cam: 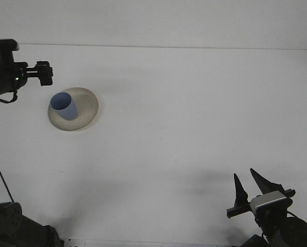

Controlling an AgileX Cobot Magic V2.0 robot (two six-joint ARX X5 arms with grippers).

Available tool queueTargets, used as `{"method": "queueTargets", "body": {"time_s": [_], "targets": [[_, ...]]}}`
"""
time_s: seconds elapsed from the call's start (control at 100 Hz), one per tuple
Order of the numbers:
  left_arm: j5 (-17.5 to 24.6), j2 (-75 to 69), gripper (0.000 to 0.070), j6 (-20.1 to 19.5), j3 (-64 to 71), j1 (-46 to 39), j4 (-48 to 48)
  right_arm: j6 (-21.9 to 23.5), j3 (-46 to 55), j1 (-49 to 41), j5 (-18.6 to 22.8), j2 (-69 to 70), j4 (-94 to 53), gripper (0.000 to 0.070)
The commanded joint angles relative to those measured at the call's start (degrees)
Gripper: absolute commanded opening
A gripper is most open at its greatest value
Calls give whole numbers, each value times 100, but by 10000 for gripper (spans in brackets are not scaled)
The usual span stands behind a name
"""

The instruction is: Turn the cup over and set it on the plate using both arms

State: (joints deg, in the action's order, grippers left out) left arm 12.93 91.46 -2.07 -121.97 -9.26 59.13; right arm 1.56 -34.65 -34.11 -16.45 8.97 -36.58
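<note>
My left pincer (pixel 44 73) hangs clear of the plate (pixel 86 110), up and to its left, gripping nothing; whether its fingers are parted I cannot tell. The blue cup (pixel 64 106) stands mouth-up on the plate's left part, free of me. My right pincer (pixel 251 186) rests well apart at the near right, fingers spread and empty. I judge the placing done; only drawing back remains.
</note>
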Motion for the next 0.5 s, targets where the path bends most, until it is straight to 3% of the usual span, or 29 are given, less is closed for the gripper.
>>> {"method": "queueTargets", "body": {"time_s": [0.0,0.2,0.3,0.33,0.39,0.45,0.49], "targets": [[297,-267,535,111,-26,-15,42,66,-26,-31,-101,4,87,332],[382,-2011,360,81,1917,122,-667,35,-24,-31,-557,9,501,332],[354,-3032,158,-83,3445,221,-1574,-55,-24,-33,-787,11,881,311],[352,-3322,103,-105,3893,223,-1862,-66,-24,-31,-848,13,984,288],[341,-3873,0,-162,4739,221,-2389,-186,-24,-31,-962,13,1128,161],[243,-4374,12,-155,5519,221,-2911,-278,-24,-31,-1095,13,1207,0],[162,-4697,12,-131,6013,221,-3255,-334,-24,-31,-1132,13,1239,0]]}}
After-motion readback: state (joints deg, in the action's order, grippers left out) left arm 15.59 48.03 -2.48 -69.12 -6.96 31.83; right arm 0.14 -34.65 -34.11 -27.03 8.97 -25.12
